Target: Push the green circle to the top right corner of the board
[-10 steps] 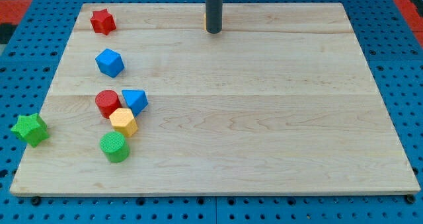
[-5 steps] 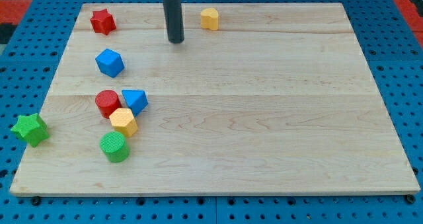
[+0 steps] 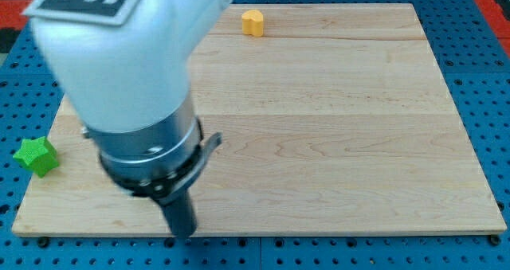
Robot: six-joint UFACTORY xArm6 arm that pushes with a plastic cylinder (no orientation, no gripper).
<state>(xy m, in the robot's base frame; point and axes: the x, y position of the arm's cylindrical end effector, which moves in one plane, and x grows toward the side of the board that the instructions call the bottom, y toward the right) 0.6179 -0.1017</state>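
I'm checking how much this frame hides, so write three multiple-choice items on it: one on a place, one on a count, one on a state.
1. Where is the yellow block?
A. near the board's top edge
B. at the board's bottom right corner
C. off the board

2. How many blocks show?
A. two
B. five
C. seven

3. How does the green star lie?
A. stacked on the yellow block
B. half off the board's left edge
C. touching my tip

Key: 1 A, it sits by the top edge. 2 A, only the yellow block and green star show; the arm covers the view's left. 3 B, it overhangs onto the blue pegboard.
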